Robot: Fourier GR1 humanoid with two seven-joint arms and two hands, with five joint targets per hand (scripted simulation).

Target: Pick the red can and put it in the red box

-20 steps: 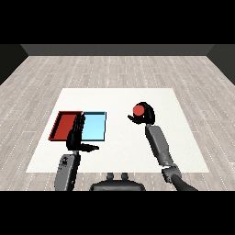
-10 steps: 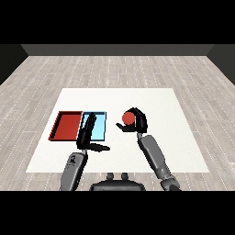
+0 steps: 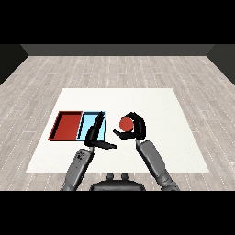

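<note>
- My right robot hand (image 3: 134,128) curls around the red can (image 3: 125,123), just right of the light blue tray (image 3: 103,114).
- The can looks rigid, light and smooth; I judge a mid-body hold best.
- My left robot hand (image 3: 95,135) is open over that tray.
- The red tray (image 3: 58,121) lies beyond.

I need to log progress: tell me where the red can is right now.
In the head view the red can is held in the right hand, just right of the light blue tray and not yet over the red tray.
</note>
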